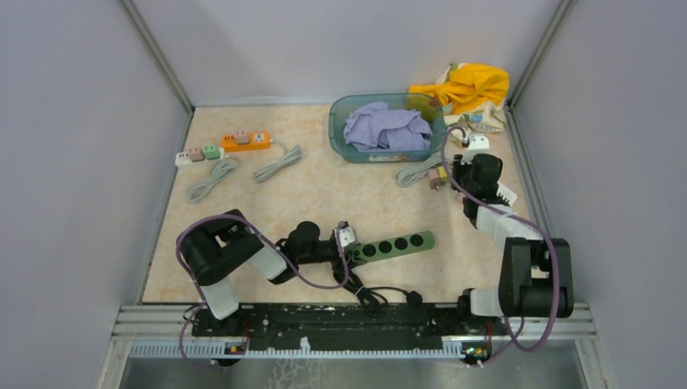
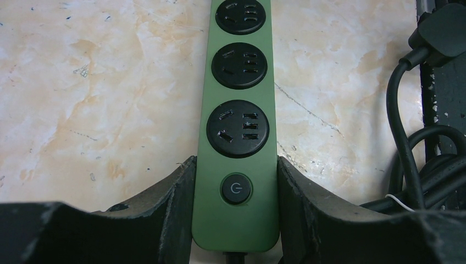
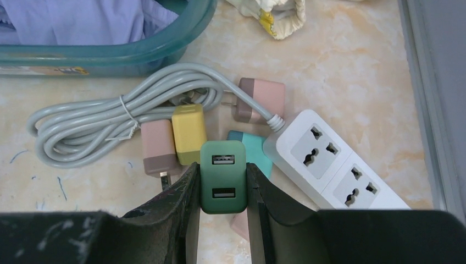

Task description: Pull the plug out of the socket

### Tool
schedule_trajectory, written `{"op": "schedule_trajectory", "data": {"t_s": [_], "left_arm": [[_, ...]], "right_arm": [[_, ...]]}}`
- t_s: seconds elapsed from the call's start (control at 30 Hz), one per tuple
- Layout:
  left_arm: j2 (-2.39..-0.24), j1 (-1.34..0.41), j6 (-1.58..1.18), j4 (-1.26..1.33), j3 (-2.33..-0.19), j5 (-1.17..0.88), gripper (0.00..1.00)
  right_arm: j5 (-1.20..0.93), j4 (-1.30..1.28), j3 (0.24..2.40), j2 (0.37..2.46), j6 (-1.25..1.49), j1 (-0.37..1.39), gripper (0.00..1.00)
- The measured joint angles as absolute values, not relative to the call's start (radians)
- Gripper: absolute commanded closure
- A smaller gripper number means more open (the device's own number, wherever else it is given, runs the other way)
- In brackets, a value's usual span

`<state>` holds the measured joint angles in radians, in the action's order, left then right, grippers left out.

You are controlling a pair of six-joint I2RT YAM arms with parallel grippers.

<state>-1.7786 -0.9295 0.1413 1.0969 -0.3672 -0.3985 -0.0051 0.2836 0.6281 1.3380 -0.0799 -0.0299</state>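
On the table (image 1: 324, 190), left pincer (image 2: 235, 168) clamps green socket strip (image 2: 237, 129), right pincer (image 3: 222, 168) green plug (image 3: 222, 181).

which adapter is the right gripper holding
The dark green adapter with two USB ports, in the right gripper; yellow adapter, pink adapters and teal adapter lie loose.

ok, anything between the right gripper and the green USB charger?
Nothing visible: the right gripper is shut on the green USB charger, over loose chargers beside the white power strip. The left gripper clamps the green power strip at its switch end; its visible sockets are empty.
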Motion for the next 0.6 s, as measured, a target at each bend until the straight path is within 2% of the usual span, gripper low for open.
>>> {"op": "schedule_trajectory", "data": {"t_s": [0.27,0.37,0.6], "left_arm": [[-1.779,-0.929,0.128,1.11,-0.359,-0.398,0.98],[-1.779,-0.929,0.125,1.116,-0.355,-0.398,0.98],[-1.778,-0.929,0.121,1.119,-0.353,-0.398,0.98]], "right_arm": [[-0.005,0.25,0.644,1.417,-0.063,-0.037,0.43],[-0.009,0.236,0.655,1.42,-0.059,-0.042,0.39],[-0.075,0.201,0.658,1.379,-0.08,-0.051,0.39]]}}
